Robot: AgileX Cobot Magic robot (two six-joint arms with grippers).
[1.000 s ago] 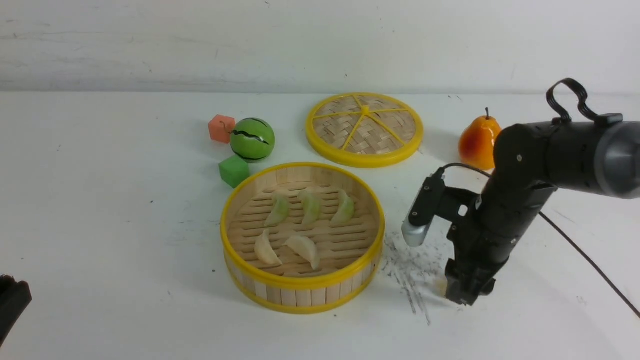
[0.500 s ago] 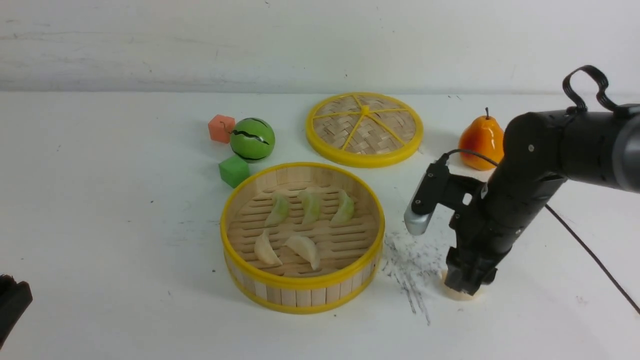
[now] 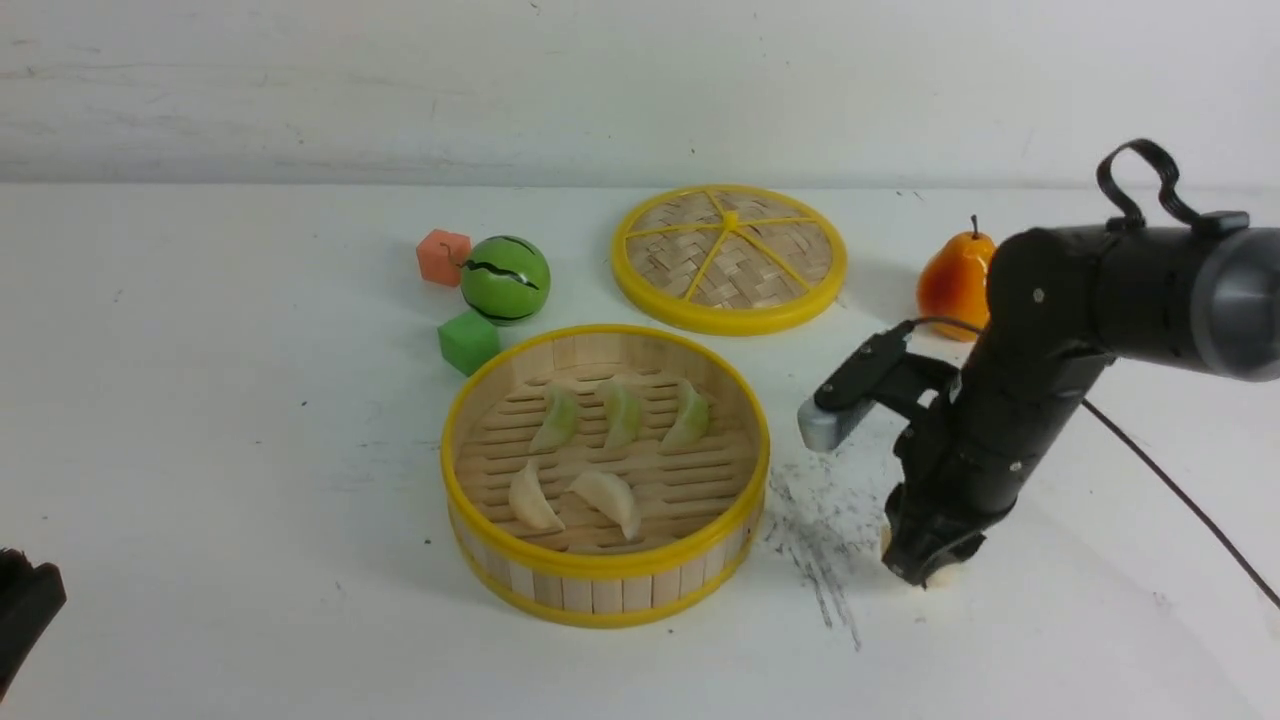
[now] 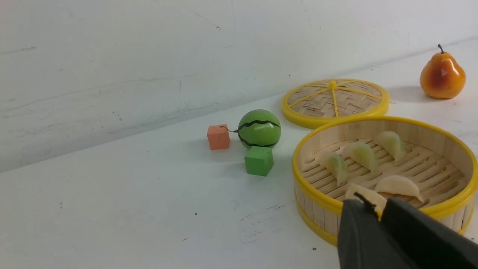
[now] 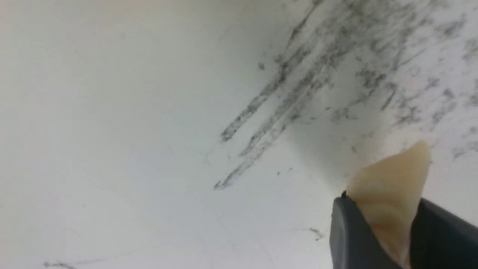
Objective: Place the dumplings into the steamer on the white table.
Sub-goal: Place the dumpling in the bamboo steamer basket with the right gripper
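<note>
Here the last cream dumpling (image 5: 392, 179), down on the white table (image 3: 250, 450) at about four o'clock from the steamer (image 3: 600, 590) holding the other five, sits clenched in the right gripper (image 3: 925, 572), tip poking out, so a shallow pinch could let it twist free when lifted or snag the yellow rim.

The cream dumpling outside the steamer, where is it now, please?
Front view, right side: the dumpling is pinched in the right gripper, by the grey scuffs right of the steamer.
</note>
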